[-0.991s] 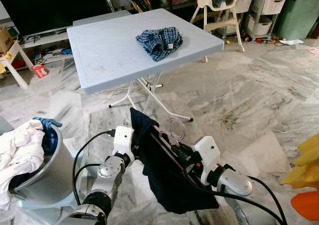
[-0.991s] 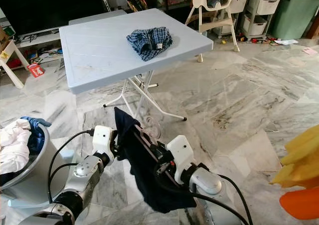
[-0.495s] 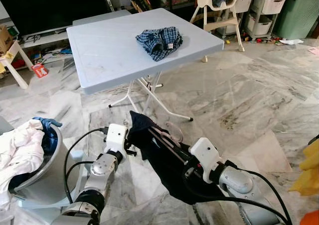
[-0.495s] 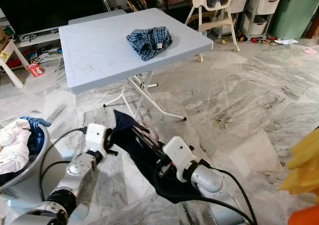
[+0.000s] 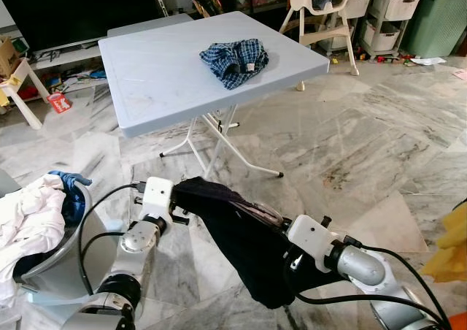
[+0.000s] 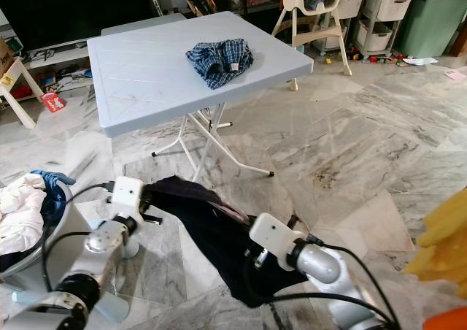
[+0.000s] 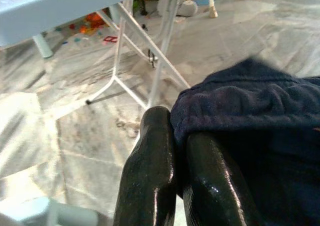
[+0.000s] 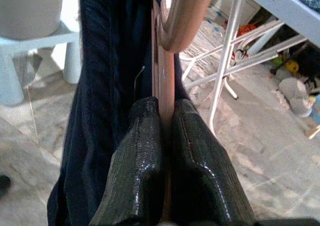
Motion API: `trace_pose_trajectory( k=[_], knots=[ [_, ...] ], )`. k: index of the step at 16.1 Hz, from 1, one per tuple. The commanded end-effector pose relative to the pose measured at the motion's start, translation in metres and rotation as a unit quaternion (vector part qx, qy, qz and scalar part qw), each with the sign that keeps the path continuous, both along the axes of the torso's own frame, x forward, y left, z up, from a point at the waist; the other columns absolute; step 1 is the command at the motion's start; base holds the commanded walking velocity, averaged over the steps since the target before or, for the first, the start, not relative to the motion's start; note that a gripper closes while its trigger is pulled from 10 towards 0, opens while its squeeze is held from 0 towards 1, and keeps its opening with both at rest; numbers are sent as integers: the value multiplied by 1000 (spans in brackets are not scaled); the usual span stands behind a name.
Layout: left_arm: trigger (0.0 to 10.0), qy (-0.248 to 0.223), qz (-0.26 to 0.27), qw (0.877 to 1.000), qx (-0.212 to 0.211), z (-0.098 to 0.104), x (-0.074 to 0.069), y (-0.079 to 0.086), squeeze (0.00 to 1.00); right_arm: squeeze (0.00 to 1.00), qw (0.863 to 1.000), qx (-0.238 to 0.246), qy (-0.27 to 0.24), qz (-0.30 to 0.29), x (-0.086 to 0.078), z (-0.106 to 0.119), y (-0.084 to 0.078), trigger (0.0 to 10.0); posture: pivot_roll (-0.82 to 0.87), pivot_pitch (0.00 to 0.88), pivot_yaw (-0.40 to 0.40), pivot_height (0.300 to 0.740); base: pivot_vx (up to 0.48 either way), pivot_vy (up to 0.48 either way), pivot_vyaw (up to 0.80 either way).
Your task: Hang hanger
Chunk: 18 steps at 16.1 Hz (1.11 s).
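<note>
Right gripper point(image 8: 167, 136): clamped on the pink plastic hanger point(image 8: 182, 16), lower centre
Left gripper point(image 7: 172, 151): pinching the dark navy cloth garment point(image 5: 241, 228)
Garment: draped between both arms, lower centre
Advice: keep both grips firm, hanger level

Blue table point(image 5: 160, 74) (folding legs) carries crumpled plaid garment point(image 5: 235, 60).

A pink plastic hanger point(image 8: 175, 31) carries a dark navy cloth garment point(image 5: 248, 250) draped over it. The hanger's bar is pinched between the right gripper point(image 8: 162, 111) fingers; the garment's far corner is clamped in the left gripper point(image 7: 172, 136), stretched between them.
</note>
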<state>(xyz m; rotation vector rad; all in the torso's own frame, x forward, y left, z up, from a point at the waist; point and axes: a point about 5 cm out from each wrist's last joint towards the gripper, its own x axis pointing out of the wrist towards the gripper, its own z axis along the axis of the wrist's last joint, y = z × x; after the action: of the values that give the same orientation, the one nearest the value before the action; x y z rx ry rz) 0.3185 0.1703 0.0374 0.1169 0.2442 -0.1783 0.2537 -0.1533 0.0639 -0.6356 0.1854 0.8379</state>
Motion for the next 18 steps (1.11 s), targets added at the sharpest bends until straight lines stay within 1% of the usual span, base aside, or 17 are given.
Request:
trace_pose_trajectory(
  k=[1,3,7,8,12,13,14,15,16,17,18],
  knots=[
    [0,-15,66,998,12,12,7,31,0,0,999,-38,23,-14,-3,-8,-22,10000,-187,5,113,740,0,0,0],
    [0,-9,67,998,15,14,9,33,0,0,997,-49,44,37,-14,-6,-31,10000,-192,6,120,740,0,0,0],
    [0,-4,62,998,14,14,11,30,0,0,992,-68,71,77,-24,-5,-43,10000,-194,6,125,740,0,0,0],
    [0,2,62,998,15,12,9,31,0,0,993,-50,75,79,-24,2,-48,10000,-193,5,127,740,0,0,0],
    [0,17,63,998,12,6,5,34,0,0,995,-20,76,67,-20,12,-57,10000,-189,4,125,740,0,0,0],
    [0,21,62,998,9,4,4,32,0,0,995,5,78,59,-18,16,-58,10000,-188,3,124,740,0,0,0],
    [0,27,59,998,0,0,2,26,0,0,994,63,75,39,-12,26,-55,10000,-189,1,122,740,0,0,0],
    [0,31,57,998,-8,-4,0,21,0,0,992,103,72,25,-8,32,-53,10000,-189,0,120,740,0,0,0],
    [0,32,56,998,-11,-4,0,19,0,0,991,111,71,21,-7,33,-53,10000,-189,0,120,740,0,0,0],
    [0,35,48,998,-26,-8,-2,10,0,0,987,148,66,-2,-3,34,-48,10000,-188,0,116,740,0,0,0],
    [0,36,44,998,-31,-9,-3,6,0,0,985,160,60,-14,-1,35,-46,10000,-188,1,115,740,0,0,0]
  ],
)
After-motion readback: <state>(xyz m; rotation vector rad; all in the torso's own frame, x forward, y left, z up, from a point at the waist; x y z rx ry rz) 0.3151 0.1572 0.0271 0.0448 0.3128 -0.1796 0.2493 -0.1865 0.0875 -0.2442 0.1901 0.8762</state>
